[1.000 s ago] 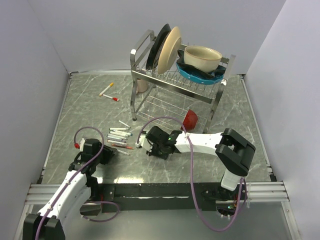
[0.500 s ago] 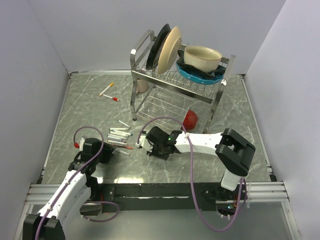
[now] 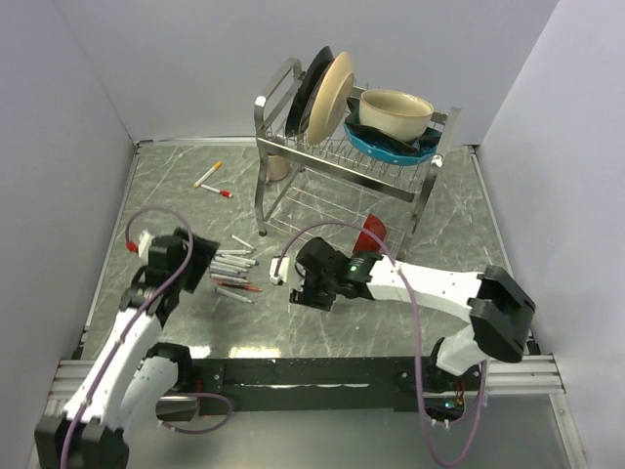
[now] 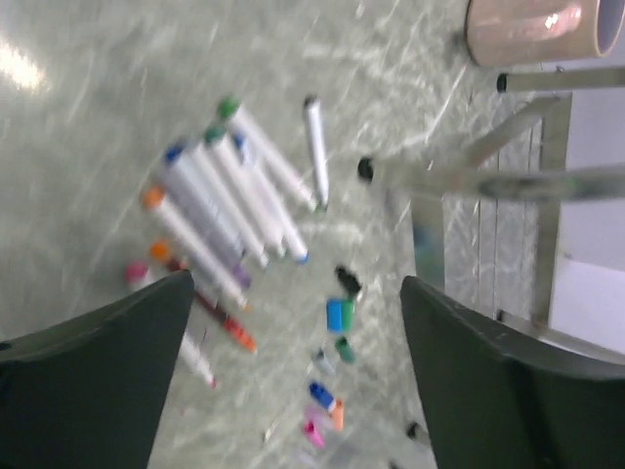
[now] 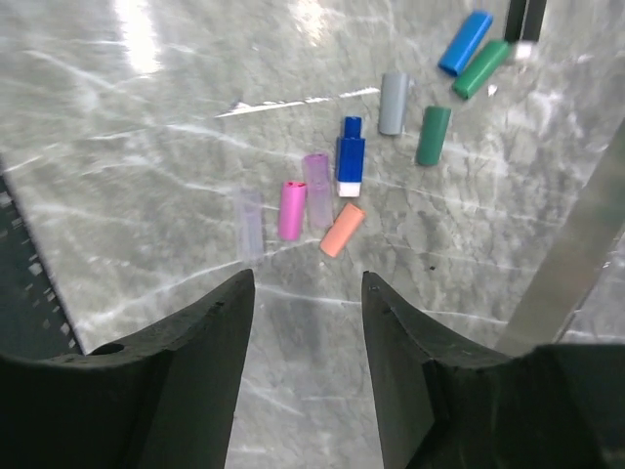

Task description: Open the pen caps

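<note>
Several white pens (image 4: 227,200) with coloured ends lie bunched on the marble table, also visible from above as the pen cluster (image 3: 234,269). Loose pen caps lie apart from them: pink (image 5: 291,209), salmon (image 5: 342,230), blue (image 5: 351,161), grey (image 5: 393,103) and green (image 5: 434,135). The blurred left wrist view shows a blue and green cap pair (image 4: 339,315). My left gripper (image 4: 296,283) (image 3: 205,256) hangs open and empty above the pens. My right gripper (image 5: 307,278) (image 3: 311,291) is open and empty just short of the pink and salmon caps.
A steel dish rack (image 3: 342,156) holding plates and a bowl stands behind, one leg (image 4: 459,161) close to the pens. A red cup (image 3: 372,233) sits under it, a pinkish cup (image 4: 532,29) beside it. Two more pens (image 3: 208,174) lie far left.
My left arm has swung forward over the pen cluster and its jaws have spread wide. The right gripper's jaws have opened and that arm has risen higher above the table.
</note>
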You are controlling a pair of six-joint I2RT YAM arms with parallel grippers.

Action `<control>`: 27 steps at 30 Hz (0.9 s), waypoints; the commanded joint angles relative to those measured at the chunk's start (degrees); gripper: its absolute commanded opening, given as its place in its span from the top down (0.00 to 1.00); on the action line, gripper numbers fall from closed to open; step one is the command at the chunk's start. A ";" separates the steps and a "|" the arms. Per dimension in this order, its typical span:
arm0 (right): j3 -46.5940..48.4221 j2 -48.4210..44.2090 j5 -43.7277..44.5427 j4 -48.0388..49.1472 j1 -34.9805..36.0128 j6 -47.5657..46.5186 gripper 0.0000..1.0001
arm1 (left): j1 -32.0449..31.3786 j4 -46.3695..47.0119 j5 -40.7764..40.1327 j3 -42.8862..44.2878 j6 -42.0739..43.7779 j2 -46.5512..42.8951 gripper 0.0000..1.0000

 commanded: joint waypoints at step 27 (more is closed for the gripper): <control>1.75 -5.09 -4.25 -2.86 0.81 -5.13 0.44 | 8.07 -28.23 -6.36 93.74 7.96 91.73 0.38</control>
